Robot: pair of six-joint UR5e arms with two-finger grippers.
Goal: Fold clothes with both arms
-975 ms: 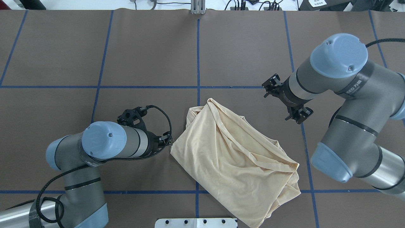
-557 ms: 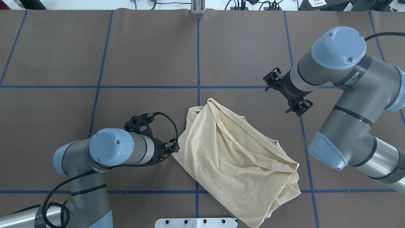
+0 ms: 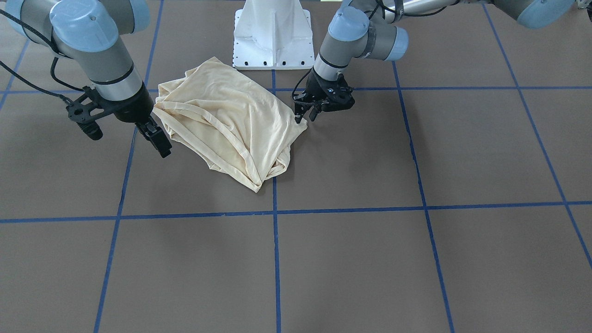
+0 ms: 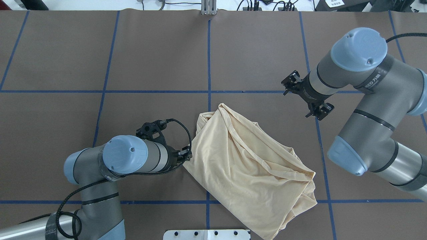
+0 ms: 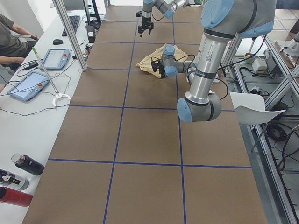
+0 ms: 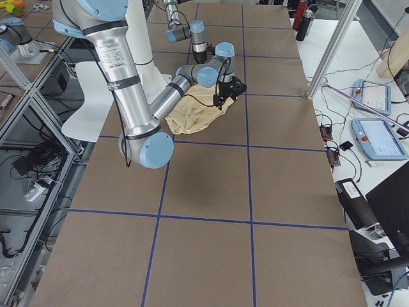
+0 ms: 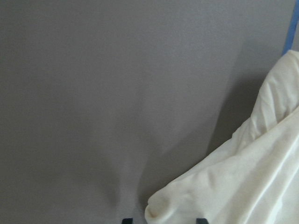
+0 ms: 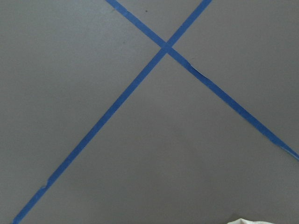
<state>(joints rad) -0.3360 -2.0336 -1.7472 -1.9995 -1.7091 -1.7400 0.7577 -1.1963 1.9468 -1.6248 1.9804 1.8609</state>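
The cream-yellow shirt (image 4: 247,170) lies crumpled in a heap on the brown table near the robot's base, and it also shows in the front view (image 3: 226,120). Its print and neck label are hidden. My left gripper (image 3: 306,115) is open at the shirt's left edge. In the left wrist view a corner of the shirt (image 7: 233,186) lies between the two fingertips (image 7: 201,220). My right gripper (image 3: 159,142) hovers just beside the shirt's other side, apart from it, and looks open and empty. Its fingers do not show in the right wrist view.
The white pedestal base (image 3: 273,37) stands right behind the shirt. Blue tape lines (image 4: 208,66) cross the brown table cover. An operators' bench with tablets (image 5: 28,84) and bottles (image 5: 25,164) runs along the far side.
My left gripper has moved right and a little toward the base, up to the shirt's edge. My right wrist has shifted slightly out from the base, away from the shirt. The shirt has not moved.
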